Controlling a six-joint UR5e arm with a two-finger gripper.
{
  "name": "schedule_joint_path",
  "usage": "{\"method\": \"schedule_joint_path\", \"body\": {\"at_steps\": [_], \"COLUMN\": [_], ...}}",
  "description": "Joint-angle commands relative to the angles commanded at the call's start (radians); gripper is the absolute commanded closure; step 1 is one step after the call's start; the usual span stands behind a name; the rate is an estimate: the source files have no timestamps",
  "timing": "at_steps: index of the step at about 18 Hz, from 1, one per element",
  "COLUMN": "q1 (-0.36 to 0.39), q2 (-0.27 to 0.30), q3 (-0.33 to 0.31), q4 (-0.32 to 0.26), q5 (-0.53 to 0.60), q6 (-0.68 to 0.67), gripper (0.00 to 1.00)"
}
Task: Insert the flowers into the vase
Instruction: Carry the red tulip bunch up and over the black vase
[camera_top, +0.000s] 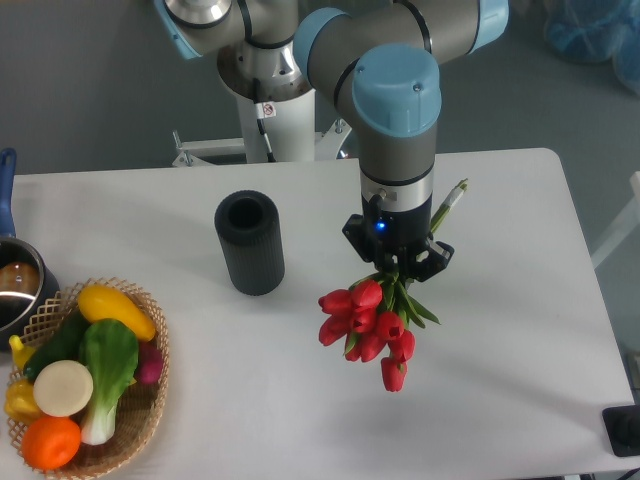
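Tabletop (520, 380): you have a white surface filling most of the view, carrying everything below.
Arm (395, 90): your grey UR5e with pale blue joint caps reaches in from the top and points straight down over the right-centre of the tabletop; a small blue light glows on its wrist.
Wicker basket (150, 400): you see it at the lower left corner, filled with toy vegetables: a yellow one, a green leafy one, a white round one, an orange one.
Flowers (368, 322): your bunch of red tulips sits right under the wrist, heads fanned toward the lower left, green leaves at the fingers, and pale stems running up and to the right behind the arm, their ends showing near the wrist's right side. The heads hang above the tabletop.
Vase (250, 243): your black ribbed cylinder stands upright left of the flowers, apart from them, its round mouth open to the camera.
Pot (15, 285): a dark pot with a blue handle is cut off by the left edge, just above the basket.
Fingers (400, 262): the black fingers are pinched on the flowers where leaves meet stems.
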Motion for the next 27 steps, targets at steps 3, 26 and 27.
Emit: {"method": "schedule_joint_path", "body": {"at_steps": [3,26,27], "q1": [0.000,0.104,0.104], "q2": [0.002,0.106,0.104], "q3": [-0.002,-0.117,-0.117], "q4": [-0.002,0.322,0.321], "q5": [-0.003,-0.980,-1.014], "q6": [-0.002,-0.233,-0.235], "gripper": [1.00,1.00,1.00]}}
